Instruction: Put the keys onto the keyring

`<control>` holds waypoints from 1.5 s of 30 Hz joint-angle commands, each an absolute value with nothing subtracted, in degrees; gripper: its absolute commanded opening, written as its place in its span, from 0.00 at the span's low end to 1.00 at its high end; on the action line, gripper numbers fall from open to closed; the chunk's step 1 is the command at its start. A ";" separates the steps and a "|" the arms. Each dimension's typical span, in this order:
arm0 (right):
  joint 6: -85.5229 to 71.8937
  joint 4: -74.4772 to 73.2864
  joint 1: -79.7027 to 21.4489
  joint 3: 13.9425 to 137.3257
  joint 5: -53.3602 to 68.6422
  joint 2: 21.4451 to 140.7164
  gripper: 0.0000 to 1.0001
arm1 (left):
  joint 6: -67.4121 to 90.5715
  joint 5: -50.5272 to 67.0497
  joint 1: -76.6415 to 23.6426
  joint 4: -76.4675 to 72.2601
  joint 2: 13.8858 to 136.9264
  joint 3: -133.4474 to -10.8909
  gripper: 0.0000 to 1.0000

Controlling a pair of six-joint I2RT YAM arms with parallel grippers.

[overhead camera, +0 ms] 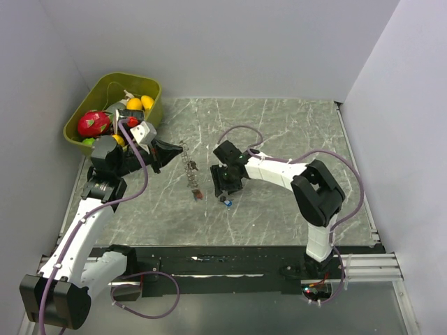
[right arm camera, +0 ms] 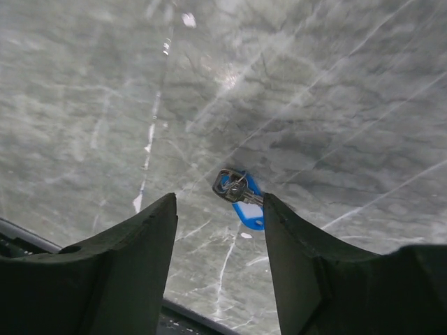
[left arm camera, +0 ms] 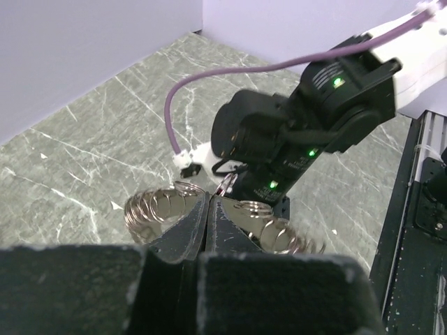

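The keyring (overhead camera: pixel 188 171) is a silvery string of small rings hanging from my left gripper (overhead camera: pixel 173 152), which is shut on it above the table. In the left wrist view the rings (left arm camera: pixel 155 209) fan out on both sides of the closed fingertips (left arm camera: pixel 207 204). A small red piece (overhead camera: pixel 198 196) shows at the string's lower end. A silver key with a blue plastic tag (right arm camera: pixel 243 197) lies on the marble table, also in the top view (overhead camera: pixel 228 201). My right gripper (right arm camera: pixel 220 213) is open just above it, with the key close to the right finger (right arm camera: pixel 293 244).
A green bin (overhead camera: pixel 130 75) with fruit stands at the back left, behind the left arm. The right arm's wrist (left arm camera: pixel 307 132) is close in front of the left gripper. The black front rail (overhead camera: pixel 230 262) runs along the table's near edge.
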State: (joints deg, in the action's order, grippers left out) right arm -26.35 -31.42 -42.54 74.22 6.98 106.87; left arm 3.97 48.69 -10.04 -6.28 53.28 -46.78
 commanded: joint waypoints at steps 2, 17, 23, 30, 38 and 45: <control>-28.48 -33.22 -42.80 76.99 4.93 108.89 0.56 | 5.62 50.63 -9.84 -11.69 51.42 -47.73 0.01; -27.95 -32.78 -42.89 78.66 4.83 111.80 0.23 | 6.51 51.50 -9.84 -12.22 52.29 -46.93 0.01; -27.69 -33.05 -42.89 78.49 4.75 112.06 0.11 | 5.98 51.50 -9.84 -11.43 52.38 -47.28 0.01; -27.16 -32.52 -42.80 78.05 6.24 111.71 0.00 | 4.92 51.42 -9.84 -10.28 52.29 -47.55 0.01; -26.37 -32.69 -42.89 78.05 7.47 112.24 0.11 | 4.30 51.42 -9.84 -9.84 51.94 -47.37 0.01; -25.58 -33.49 -43.15 78.31 6.77 112.41 0.22 | 4.75 51.77 -9.84 -10.55 51.94 -46.93 0.01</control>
